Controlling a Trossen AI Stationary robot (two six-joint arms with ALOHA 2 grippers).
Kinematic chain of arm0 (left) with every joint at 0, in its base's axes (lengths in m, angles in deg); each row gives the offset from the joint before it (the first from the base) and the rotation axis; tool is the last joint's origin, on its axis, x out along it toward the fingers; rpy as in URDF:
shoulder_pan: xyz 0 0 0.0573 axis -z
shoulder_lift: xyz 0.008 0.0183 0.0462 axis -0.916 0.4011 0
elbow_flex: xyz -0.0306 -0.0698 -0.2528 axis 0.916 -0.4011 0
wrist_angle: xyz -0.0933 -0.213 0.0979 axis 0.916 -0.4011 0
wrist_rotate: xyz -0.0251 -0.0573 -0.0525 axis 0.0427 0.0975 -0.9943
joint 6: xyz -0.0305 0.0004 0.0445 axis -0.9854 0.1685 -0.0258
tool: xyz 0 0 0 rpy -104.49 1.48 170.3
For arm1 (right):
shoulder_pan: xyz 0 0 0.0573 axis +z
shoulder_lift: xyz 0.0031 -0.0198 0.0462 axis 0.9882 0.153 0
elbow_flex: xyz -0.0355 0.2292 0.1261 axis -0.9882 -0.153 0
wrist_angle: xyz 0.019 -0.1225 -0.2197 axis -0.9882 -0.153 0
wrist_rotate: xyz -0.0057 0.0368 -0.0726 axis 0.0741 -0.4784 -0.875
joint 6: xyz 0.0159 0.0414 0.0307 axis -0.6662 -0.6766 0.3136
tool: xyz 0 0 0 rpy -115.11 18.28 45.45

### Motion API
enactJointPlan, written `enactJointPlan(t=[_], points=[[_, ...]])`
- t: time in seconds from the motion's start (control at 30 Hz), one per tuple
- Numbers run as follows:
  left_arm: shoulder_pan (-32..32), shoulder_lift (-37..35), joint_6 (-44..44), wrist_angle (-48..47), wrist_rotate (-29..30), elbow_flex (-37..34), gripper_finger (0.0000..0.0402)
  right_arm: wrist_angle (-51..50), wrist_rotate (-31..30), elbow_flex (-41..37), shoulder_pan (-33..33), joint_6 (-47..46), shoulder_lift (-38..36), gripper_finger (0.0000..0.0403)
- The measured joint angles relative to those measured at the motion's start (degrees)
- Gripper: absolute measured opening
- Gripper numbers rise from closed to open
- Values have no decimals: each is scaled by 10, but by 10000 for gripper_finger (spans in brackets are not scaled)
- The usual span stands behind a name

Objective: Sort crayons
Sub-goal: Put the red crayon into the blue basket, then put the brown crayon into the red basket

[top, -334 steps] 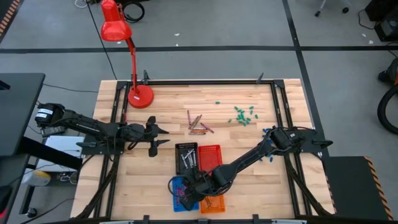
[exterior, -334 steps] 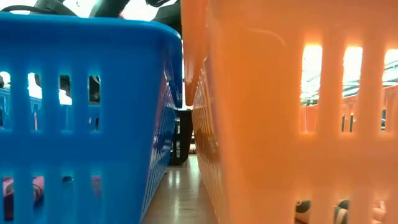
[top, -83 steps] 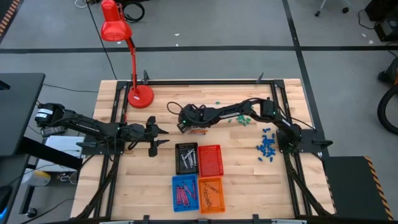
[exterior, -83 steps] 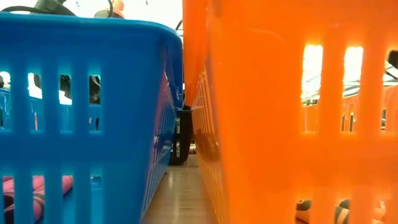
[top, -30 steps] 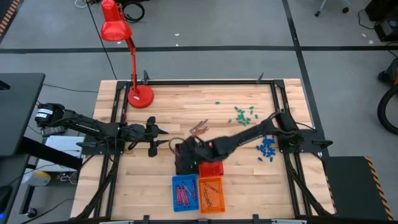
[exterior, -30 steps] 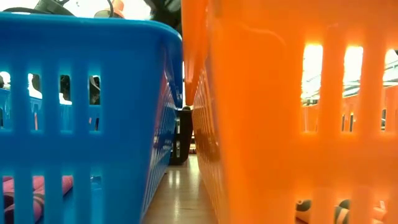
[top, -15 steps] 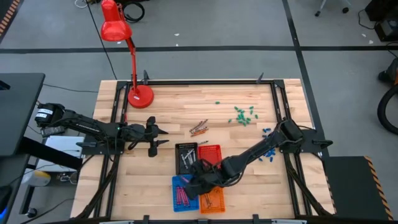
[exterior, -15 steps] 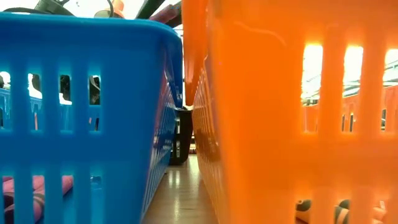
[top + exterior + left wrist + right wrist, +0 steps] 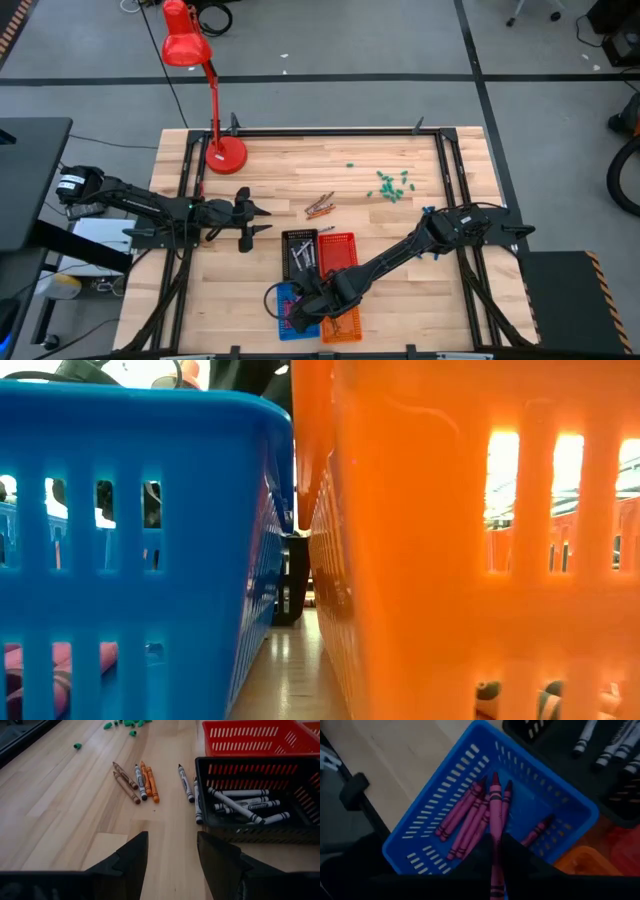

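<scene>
Gripping maroon crayon (image 9: 495, 802) over blue basket (image 9: 440, 797) — right hand (image 9: 496, 851) pinched shut; left hand (image 9: 171, 851) open, idle.

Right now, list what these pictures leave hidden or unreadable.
- High view: right gripper and its arm cover most of the blue basket.
- Low view: blue basket and orange basket walls fill the frame, hiding the table behind.
- Right wrist view: held maroon crayon's lower end is lost between the dark fingers.
- Left wrist view: black basket is cut by the edge.
</scene>
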Motion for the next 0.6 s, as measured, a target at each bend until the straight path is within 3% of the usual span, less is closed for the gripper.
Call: enactJointPlan(t=[0.2,0.6], points=[[0,0,1,2,0,0,183,2,17,26,-2,32,27,43],[0,0,-7,-1,0,0,183,-6,51,25,-14,56,19,121]])
